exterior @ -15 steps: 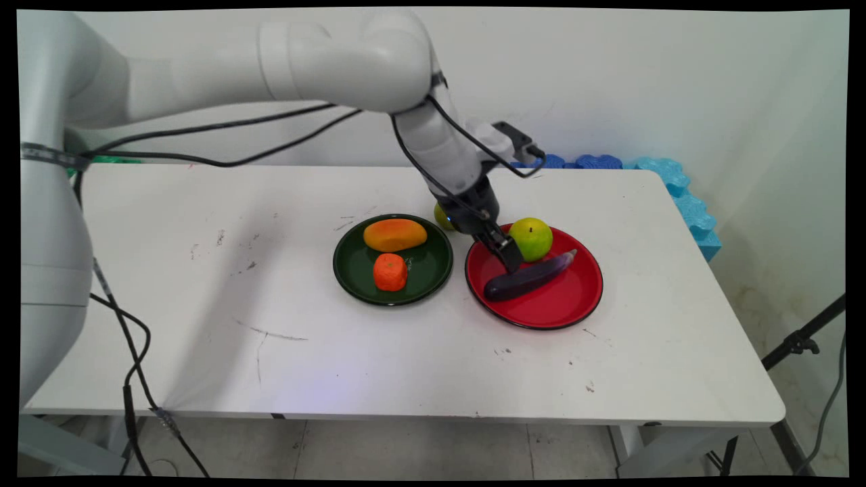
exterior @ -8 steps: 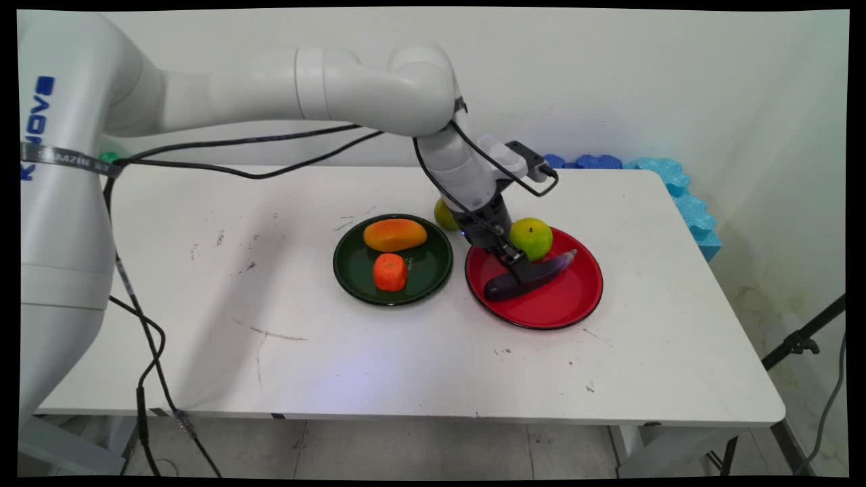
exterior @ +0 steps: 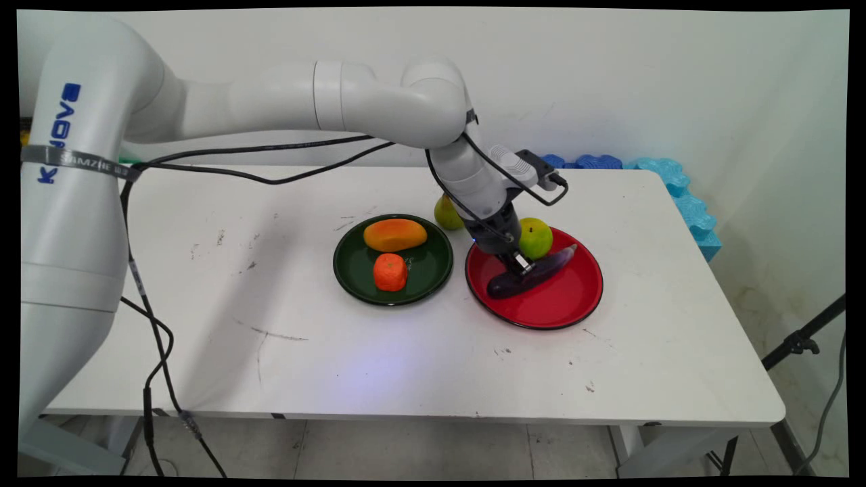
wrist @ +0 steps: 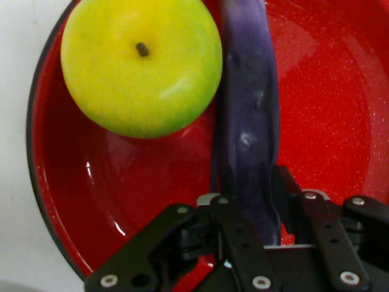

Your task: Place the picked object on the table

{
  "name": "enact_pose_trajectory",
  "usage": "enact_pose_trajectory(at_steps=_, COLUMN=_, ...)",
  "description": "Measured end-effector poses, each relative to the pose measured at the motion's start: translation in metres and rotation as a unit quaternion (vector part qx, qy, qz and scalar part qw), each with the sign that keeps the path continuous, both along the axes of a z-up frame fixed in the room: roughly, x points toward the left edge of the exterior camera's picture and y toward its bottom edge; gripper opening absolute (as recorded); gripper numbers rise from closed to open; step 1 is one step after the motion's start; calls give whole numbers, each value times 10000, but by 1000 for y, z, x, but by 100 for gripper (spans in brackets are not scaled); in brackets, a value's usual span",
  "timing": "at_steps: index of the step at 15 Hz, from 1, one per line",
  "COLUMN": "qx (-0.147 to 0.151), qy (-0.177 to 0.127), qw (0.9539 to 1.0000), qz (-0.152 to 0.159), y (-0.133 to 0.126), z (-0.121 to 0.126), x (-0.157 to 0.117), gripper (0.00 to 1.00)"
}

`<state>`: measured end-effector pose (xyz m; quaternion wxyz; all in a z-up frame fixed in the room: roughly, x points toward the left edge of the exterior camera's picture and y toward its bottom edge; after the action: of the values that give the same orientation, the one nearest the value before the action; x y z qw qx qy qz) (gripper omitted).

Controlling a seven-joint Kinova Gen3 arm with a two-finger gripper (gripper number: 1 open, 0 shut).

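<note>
Hand view shows the black two-finger gripper (wrist: 246, 210) with fingers (wrist: 234, 228) narrowed onto the glossy purple plastic eggplant (wrist: 246, 121), which lies in the round red plate (wrist: 340, 121), the plate's nine-o'clock half in the main view. A green-yellow apple (wrist: 141, 64) touches it at twelve o'clock. It looks light, stiff and slippery; mid-body seems the surest hold.

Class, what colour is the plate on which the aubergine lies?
Red, with a dark rim: the plate under the aubergine shows best in the hand view.
</note>
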<state>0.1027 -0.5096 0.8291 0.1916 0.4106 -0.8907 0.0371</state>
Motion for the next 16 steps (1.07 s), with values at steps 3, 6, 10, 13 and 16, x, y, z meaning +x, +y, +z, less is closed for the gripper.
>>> enact_pose_trajectory(at_steps=3, qx=-51, qy=52, qw=10000, qz=-65, y=3, z=4, x=-1, gripper=0)
enact_pose_trajectory(at_steps=6, qx=-153, qy=142, qw=9996, qz=-173, y=9, z=22, x=-1, gripper=0)
enact_pose_trajectory(at_steps=10, qx=-342, qy=350, qw=9969, qz=-618, y=30, z=76, x=0, gripper=0)
enact_pose_trajectory(at_steps=13, qx=-421, qy=468, qw=9926, qz=-1035, y=56, z=116, x=13, gripper=0)
enact_pose_trajectory(at_steps=16, qx=-417, qy=497, qw=9878, qz=-1417, y=84, z=138, x=33, gripper=0)
